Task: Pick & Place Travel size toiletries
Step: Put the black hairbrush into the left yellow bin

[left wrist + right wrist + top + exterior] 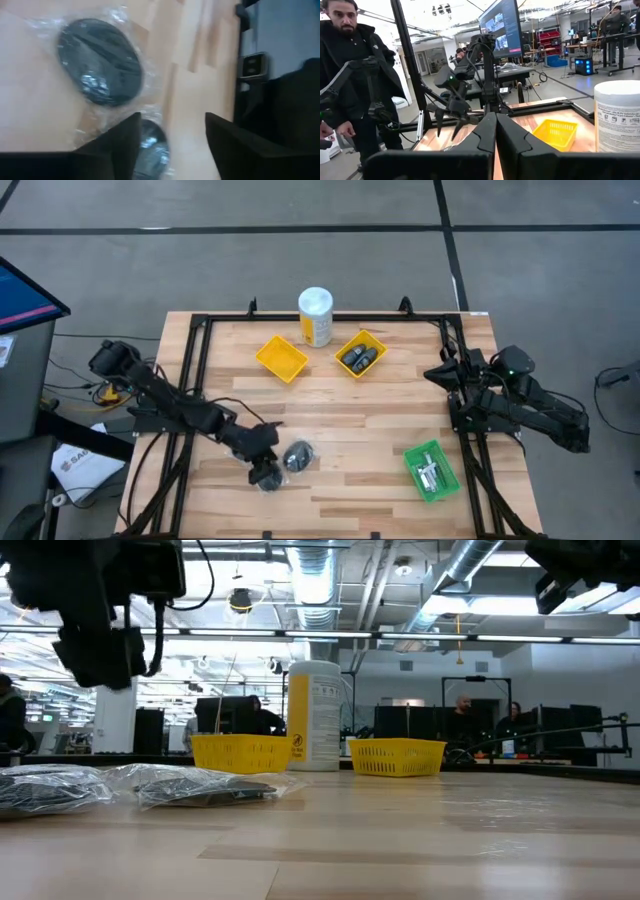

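Two dark grey round discs in clear wrap lie flat on the wood near the table's near edge: one disc (298,455) (100,62) (205,790), the other disc (151,150) (45,790) mostly under my left gripper. My left gripper (266,472) (172,145) is open and hovers above them, raised clear of the table (100,640). Dark pieces (360,356) lie in the right yellow tray. Small silver pieces (431,473) lie in a green tray. My right gripper (495,131) is shut and waits raised at the table's right side (445,372).
The left yellow tray (281,358) and the right yellow tray (372,340) stand near the far edge with a tall white canister with a partly yellow label (315,316) between them. The green tray (447,480) sits near the right near corner. A black frame (200,320) borders the table. People stand beyond it.
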You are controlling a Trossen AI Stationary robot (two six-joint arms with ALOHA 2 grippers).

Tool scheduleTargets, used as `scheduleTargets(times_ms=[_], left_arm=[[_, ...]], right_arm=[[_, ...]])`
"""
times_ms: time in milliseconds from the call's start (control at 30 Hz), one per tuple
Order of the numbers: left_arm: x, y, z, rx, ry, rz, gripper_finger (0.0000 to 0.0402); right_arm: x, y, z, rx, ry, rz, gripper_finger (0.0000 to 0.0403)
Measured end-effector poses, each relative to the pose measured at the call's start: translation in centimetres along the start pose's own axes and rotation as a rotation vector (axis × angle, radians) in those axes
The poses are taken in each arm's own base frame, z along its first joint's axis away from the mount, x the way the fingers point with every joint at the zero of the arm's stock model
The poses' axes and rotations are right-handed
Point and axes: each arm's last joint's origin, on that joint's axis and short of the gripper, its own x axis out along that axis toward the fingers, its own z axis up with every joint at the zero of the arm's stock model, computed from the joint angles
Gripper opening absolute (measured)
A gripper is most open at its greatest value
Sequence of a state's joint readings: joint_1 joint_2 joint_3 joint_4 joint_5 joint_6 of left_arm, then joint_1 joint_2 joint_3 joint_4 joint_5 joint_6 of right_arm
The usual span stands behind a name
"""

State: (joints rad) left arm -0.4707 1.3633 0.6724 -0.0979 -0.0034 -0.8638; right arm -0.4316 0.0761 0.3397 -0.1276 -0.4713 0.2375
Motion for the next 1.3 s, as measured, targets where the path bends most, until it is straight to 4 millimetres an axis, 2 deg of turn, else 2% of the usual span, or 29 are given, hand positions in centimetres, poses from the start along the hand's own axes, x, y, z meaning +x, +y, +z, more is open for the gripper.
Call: scheduleTargets(times_ms=[167, 267, 433, 533, 767, 900, 967, 1033, 1300], left_arm=[[1.3, 0.3, -0.3, 0.103, -0.013, 0.081, 0.0235], [2.6, 0.2, -0.2, 0.213, 0.007, 0.116, 0.0230], [4.7, -0.8, 0.7, 0.501, 0.036, 0.144, 0.0210], [5.3, -2.1, 1.2, 0.665, 0.046, 0.132, 0.0198], [4.8, -6.6, 2.0, 0.980, 0.027, 0.079, 0.0171], [5.3, -7.0, 2.3, 0.900, -0.025, 0.054, 0.0172], [5.3, -6.8, 2.5, 0.847, -0.029, 0.061, 0.0182], [5.4, -6.3, 2.6, 0.888, -0.018, 0.081, 0.0202], [6.0, -5.4, 2.3, 1.067, 0.032, 0.071, 0.0334]], right_arm=[[0.0, 0.0, 0.0, 0.000, 0.000, -0.001, 0.0005], [0.0, 0.0, 0.0, 0.001, 0.001, -0.002, 0.0004], [0.0, 0.0, 0.0, 0.000, 0.000, -0.002, 0.0005], [0.0, 0.0, 0.0, 0.010, 0.000, -0.002, 0.0004], [0.0, 0.0, -0.1, 0.055, 0.006, -0.005, 0.0005], [0.0, 0.0, -0.1, 0.055, 0.006, -0.005, 0.0005], [0.0, 0.0, -0.1, 0.057, 0.009, -0.006, 0.0004], [0.0, 0.0, -0.1, 0.057, 0.010, -0.006, 0.0004], [0.0, -0.1, -0.2, 0.063, 0.021, -0.009, 0.0006]])
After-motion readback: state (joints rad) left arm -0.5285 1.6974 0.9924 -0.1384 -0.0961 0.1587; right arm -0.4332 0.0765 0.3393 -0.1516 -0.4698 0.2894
